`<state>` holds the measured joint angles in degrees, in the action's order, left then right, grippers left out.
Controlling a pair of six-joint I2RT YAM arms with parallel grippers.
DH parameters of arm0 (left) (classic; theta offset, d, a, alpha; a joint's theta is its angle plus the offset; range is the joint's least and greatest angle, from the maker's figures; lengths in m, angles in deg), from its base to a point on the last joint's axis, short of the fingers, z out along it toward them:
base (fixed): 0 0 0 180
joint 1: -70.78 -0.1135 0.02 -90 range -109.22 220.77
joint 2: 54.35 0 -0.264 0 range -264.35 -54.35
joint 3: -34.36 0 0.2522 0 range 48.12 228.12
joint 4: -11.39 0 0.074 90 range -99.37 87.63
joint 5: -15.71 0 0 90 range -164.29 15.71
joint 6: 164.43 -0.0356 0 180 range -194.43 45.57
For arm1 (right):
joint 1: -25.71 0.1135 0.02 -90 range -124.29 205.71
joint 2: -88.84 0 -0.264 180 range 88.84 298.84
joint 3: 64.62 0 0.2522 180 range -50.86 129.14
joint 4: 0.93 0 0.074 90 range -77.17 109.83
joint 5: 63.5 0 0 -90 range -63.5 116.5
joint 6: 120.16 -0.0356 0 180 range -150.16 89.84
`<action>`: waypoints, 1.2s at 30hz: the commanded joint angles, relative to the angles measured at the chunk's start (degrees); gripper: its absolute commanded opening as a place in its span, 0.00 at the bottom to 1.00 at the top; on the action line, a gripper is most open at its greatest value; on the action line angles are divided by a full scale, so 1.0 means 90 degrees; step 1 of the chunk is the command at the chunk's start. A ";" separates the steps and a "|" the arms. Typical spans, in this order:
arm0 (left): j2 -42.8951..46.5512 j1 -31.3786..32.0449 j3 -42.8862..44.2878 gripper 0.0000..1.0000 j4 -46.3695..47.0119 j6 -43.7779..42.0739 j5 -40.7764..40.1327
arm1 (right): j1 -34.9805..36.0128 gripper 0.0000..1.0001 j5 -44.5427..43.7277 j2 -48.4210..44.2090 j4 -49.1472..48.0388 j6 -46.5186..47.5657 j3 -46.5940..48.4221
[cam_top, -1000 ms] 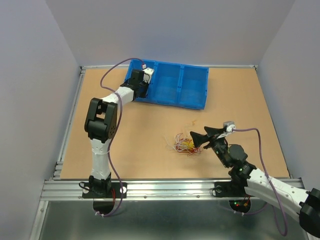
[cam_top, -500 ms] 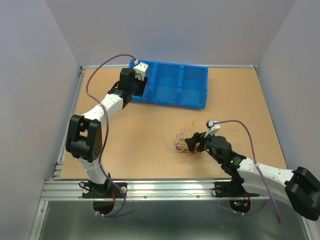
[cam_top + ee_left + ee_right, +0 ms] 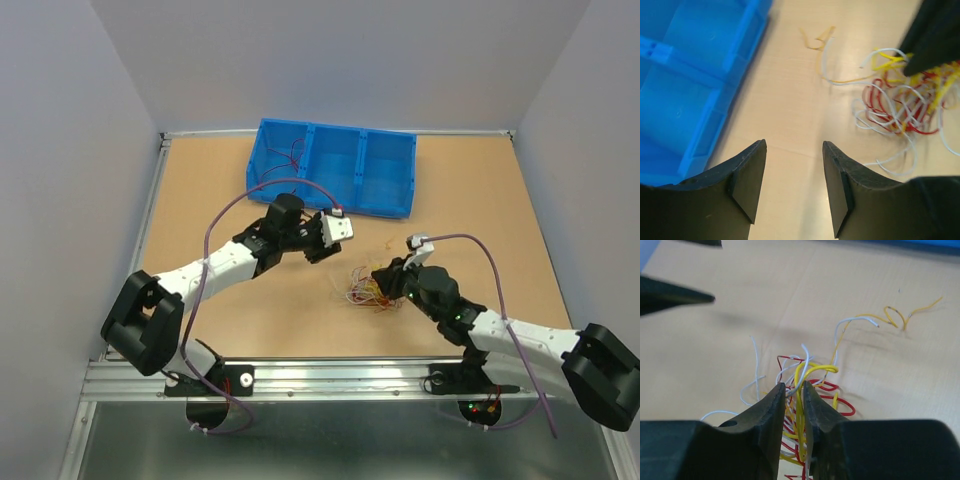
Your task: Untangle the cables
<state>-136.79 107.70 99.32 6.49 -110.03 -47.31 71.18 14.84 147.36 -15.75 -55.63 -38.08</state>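
One table (image 3: 480, 200) carries everything: a three-compartment blue bin (image 3: 385, 185) at the far side, with a red strand (image 3: 295, 157) in its left compartment, and the cables (image 3: 368, 290), a loose red, yellow and white clump toward the near side, well apart from the bin. Right gripper (image 3: 794, 412) is pinched on yellow strands at the clump's edge. Left gripper (image 3: 792, 187) hangs parted and empty, near the clump. Recommendation: draw slowly on one strand only, pin the remainder with the left jaws, and halt if the whole clump rises.
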 commanded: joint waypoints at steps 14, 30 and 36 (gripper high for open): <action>0.1083 0.1813 -0.1118 0.66 -0.0437 -0.2890 0.0196 | 0.0035 0.46 -0.0628 -0.1336 -0.0409 0.0008 -0.0443; 0.0566 0.2537 -0.1099 0.61 -0.0740 -0.3057 -0.0840 | 0.0035 0.69 -0.0579 -0.1473 -0.0399 0.0115 -0.0540; 0.0643 0.2557 -0.1109 0.61 -0.0838 -0.3135 -0.1250 | 0.0045 0.70 -0.0589 -0.1629 -0.0399 0.0145 -0.0609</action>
<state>-132.39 130.37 88.76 -0.64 -137.22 -55.70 71.18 10.42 133.63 -17.60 -55.33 -42.34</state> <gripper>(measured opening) 0.615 0.699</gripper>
